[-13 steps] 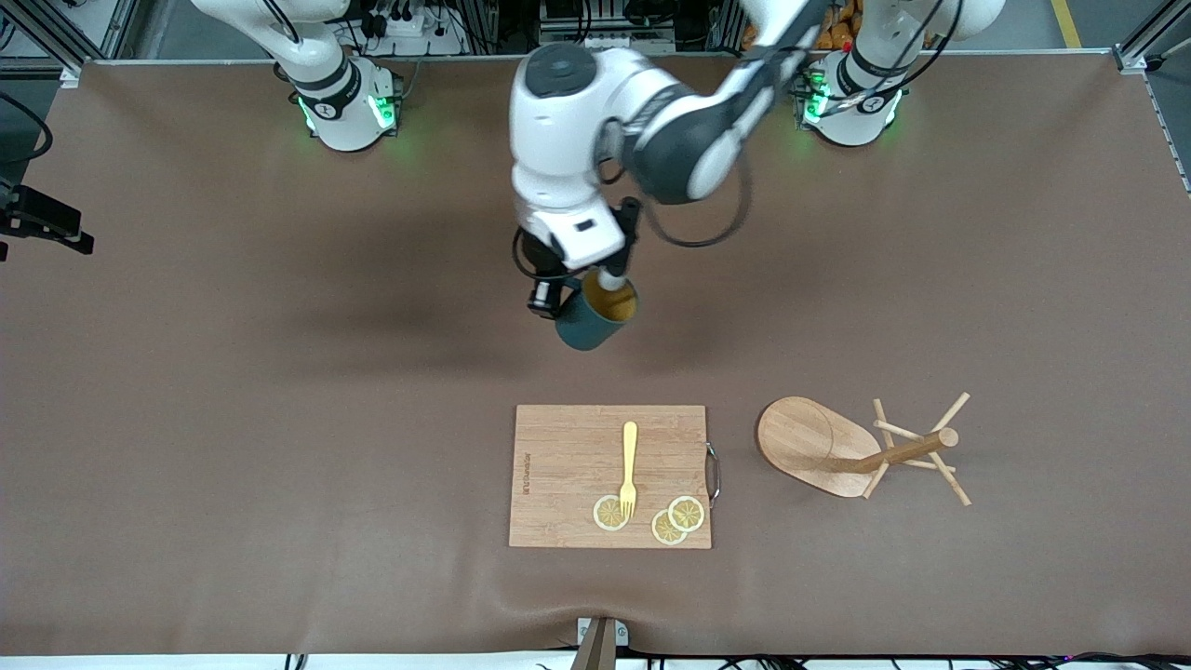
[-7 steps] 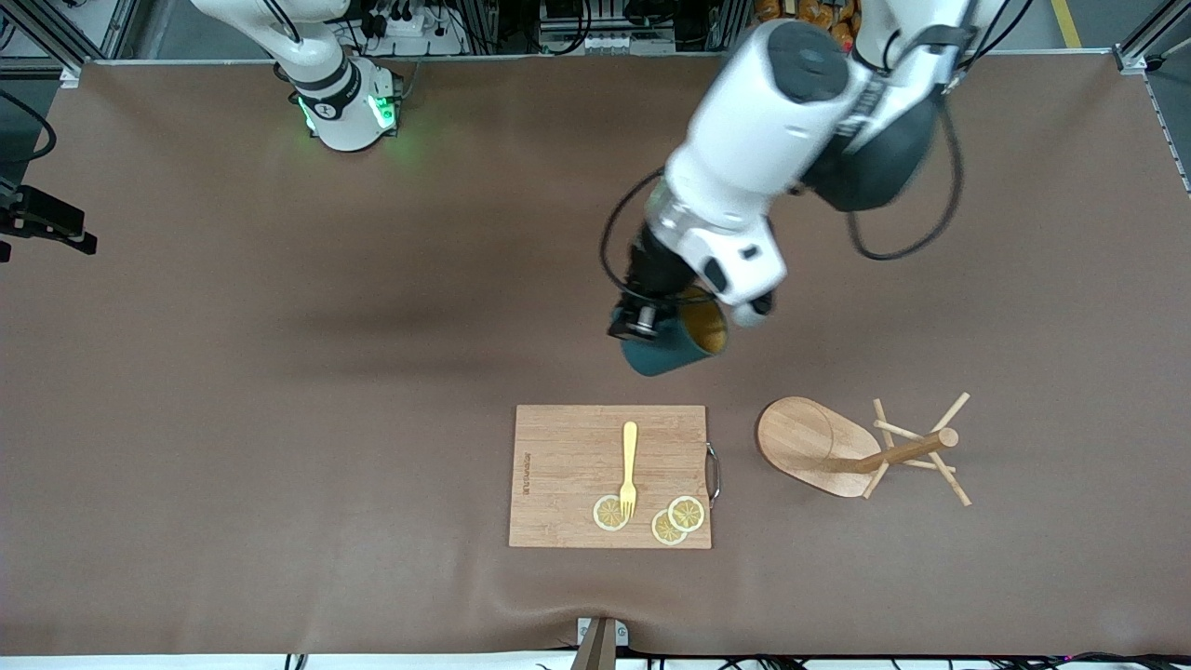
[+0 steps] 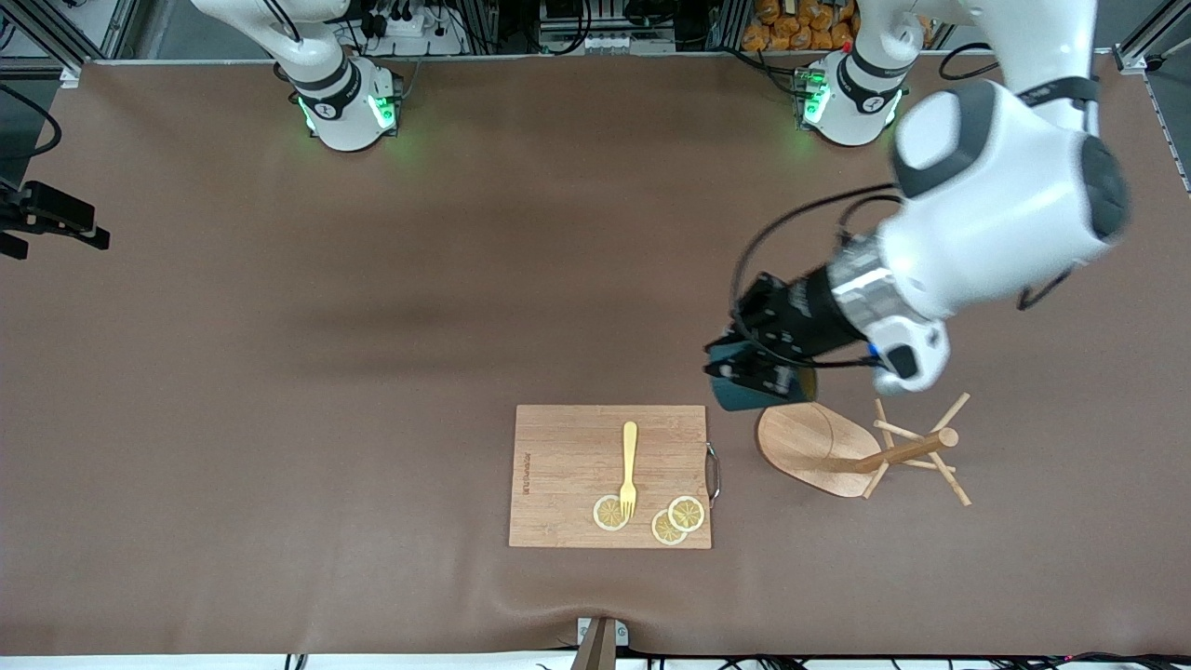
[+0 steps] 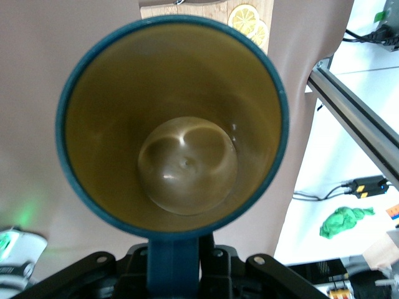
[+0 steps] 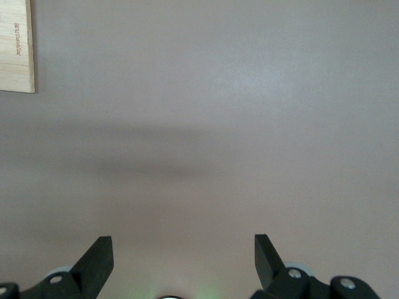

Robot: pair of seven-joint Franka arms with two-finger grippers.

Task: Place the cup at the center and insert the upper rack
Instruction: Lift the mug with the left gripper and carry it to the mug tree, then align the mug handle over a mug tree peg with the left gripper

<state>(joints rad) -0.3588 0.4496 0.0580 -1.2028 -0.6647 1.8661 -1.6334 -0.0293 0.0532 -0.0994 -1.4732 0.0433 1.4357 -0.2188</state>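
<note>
My left gripper [image 3: 765,370] is shut on the handle of the dark teal cup [image 3: 742,389] and holds it tipped on its side in the air, just over the edge of the wooden mug tree's oval base. In the left wrist view the cup's mustard-yellow inside [image 4: 181,162] fills the picture, with its handle between my left gripper's fingers [image 4: 174,269]. The mug tree [image 3: 819,447] stands upright on the table. My right gripper [image 5: 184,255] is open and empty above bare table; it shows at the edge of the front view.
A bamboo cutting board [image 3: 568,465] lies beside the mug tree, toward the right arm's end, with a yellow fork [image 3: 629,463] and lemon slices [image 3: 687,513] on it. Its corner shows in the right wrist view [image 5: 15,43]. A brown mat covers the table.
My left arm has carried the cup from over the table's middle toward the left arm's end, up over the mug tree's base. The cup has tipped further sideways. The right arm waits.
</note>
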